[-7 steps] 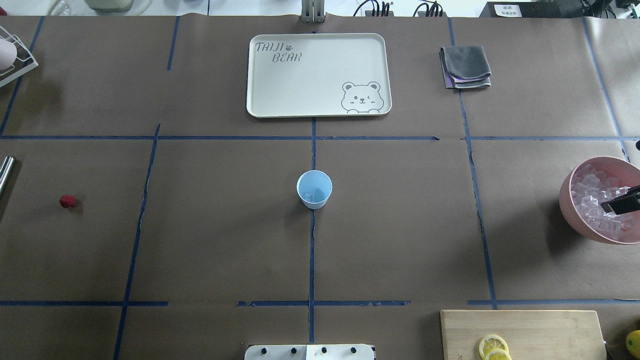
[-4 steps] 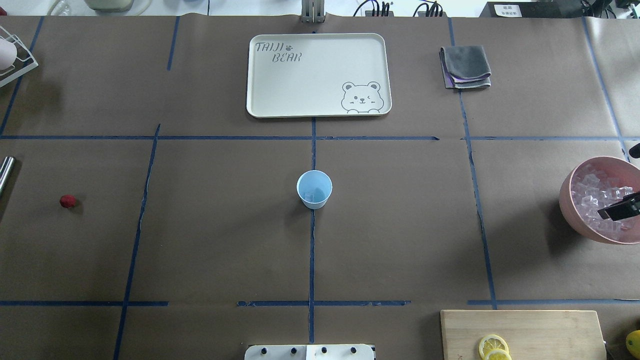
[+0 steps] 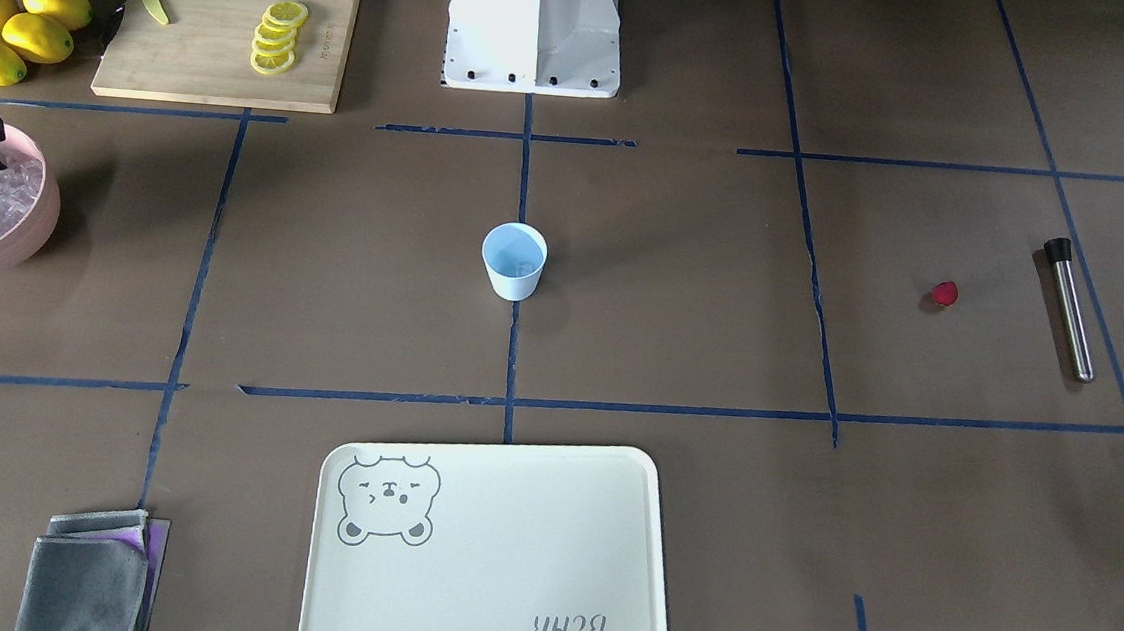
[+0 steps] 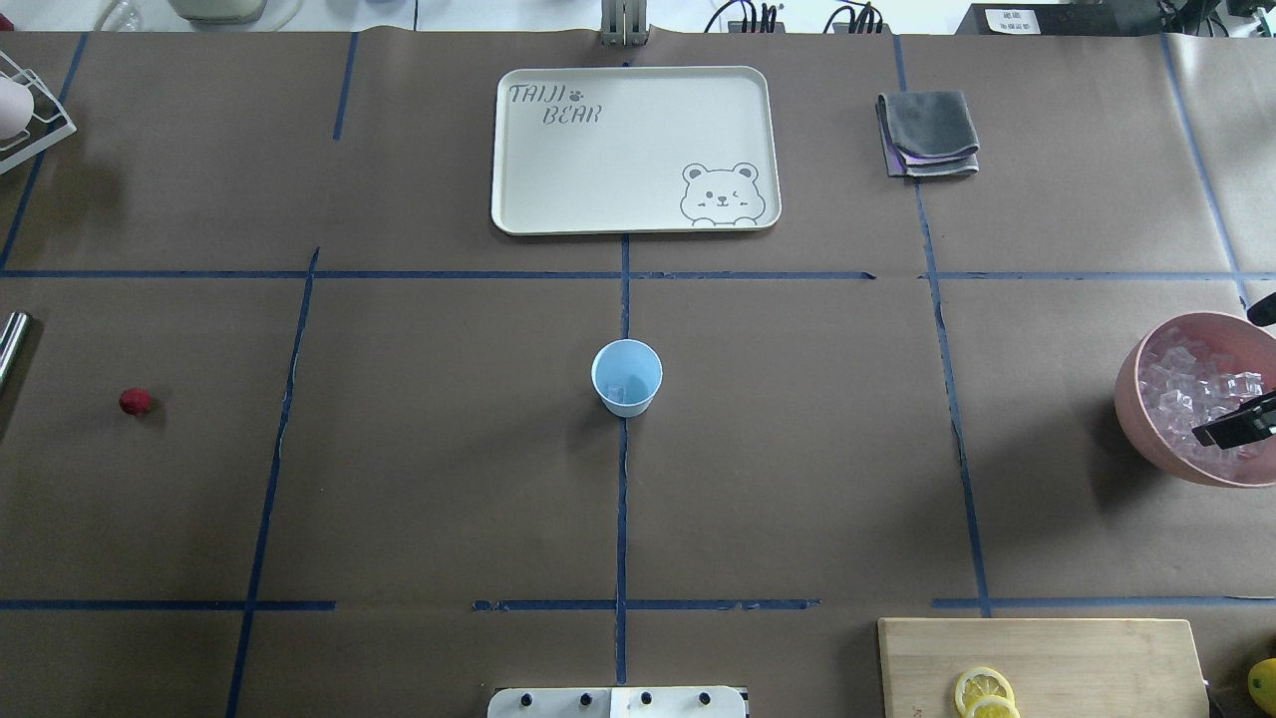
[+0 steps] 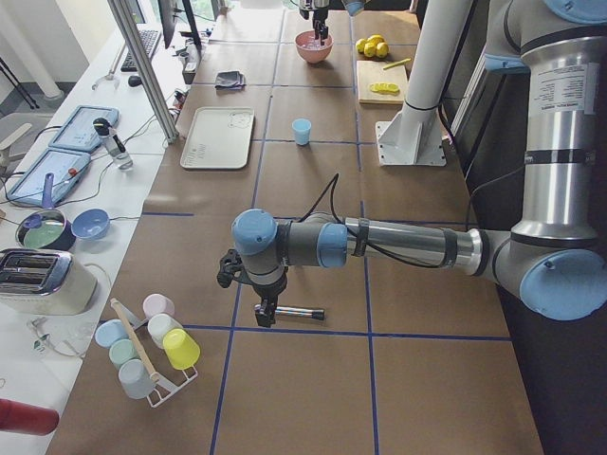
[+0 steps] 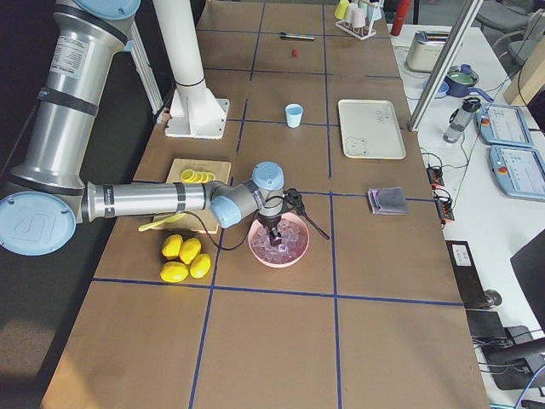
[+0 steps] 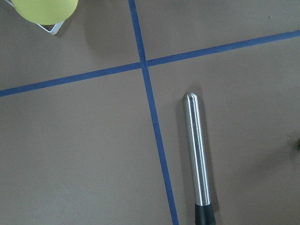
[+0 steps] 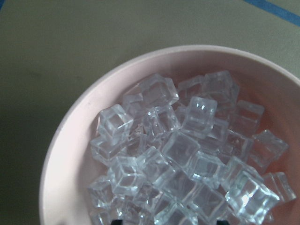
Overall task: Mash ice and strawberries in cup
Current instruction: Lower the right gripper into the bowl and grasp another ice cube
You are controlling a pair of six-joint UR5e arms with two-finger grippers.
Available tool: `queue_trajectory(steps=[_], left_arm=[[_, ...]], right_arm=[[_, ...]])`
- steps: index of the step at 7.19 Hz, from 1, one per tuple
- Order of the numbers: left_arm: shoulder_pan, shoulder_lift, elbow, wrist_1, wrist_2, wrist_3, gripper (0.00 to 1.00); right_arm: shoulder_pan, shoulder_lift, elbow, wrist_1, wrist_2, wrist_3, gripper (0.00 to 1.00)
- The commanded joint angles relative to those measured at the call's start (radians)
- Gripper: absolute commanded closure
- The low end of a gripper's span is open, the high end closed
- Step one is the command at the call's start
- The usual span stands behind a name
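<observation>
The fingers of the right gripper [image 4: 1221, 431] are held wide apart and lowered into the pile of ice [image 8: 178, 154]. Only their dark tips are seen at the bottom edge of the wrist view, with several cubes between them, and no cube seems to be gripped yet. This posture is judged to be chosen so that one cube can be enclosed before closing. Around the fingers the ice is kept by the pink bowl [image 8: 70, 140], whose wall must be cleared at the lift. The cup [image 4: 626, 377] is placed well apart from these fingers, at the table's middle, upright, its mouth free; something clear, perhaps one cube, is seen at its bottom. Lemons [image 3: 13, 27] and a cutting board [image 3: 211, 57] lie near the bowl, not on the way to the cup. The left gripper [image 5: 265, 305] hangs over a metal muddler [image 7: 197, 154]; its fingers are wide apart. The strawberry [image 4: 135, 402] lies near the muddler, on its cup side, untouched.
</observation>
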Motion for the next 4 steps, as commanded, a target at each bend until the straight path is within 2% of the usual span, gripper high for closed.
queue_trajectory(steps=[1, 2, 4], left_arm=[[0.000, -0.002, 0.000, 0.000, 0.000, 0.000, 0.00], [0.000, -0.002, 0.000, 0.000, 0.000, 0.000, 0.00], [0.000, -0.002, 0.000, 0.000, 0.000, 0.000, 0.00]], right_arm=[[-0.009, 0.001, -0.010, -0.001, -0.002, 0.000, 0.30], [-0.009, 0.000, -0.011, -0.002, -0.002, -0.001, 0.35], [-0.009, 0.000, -0.011, -0.002, -0.002, -0.002, 0.82]])
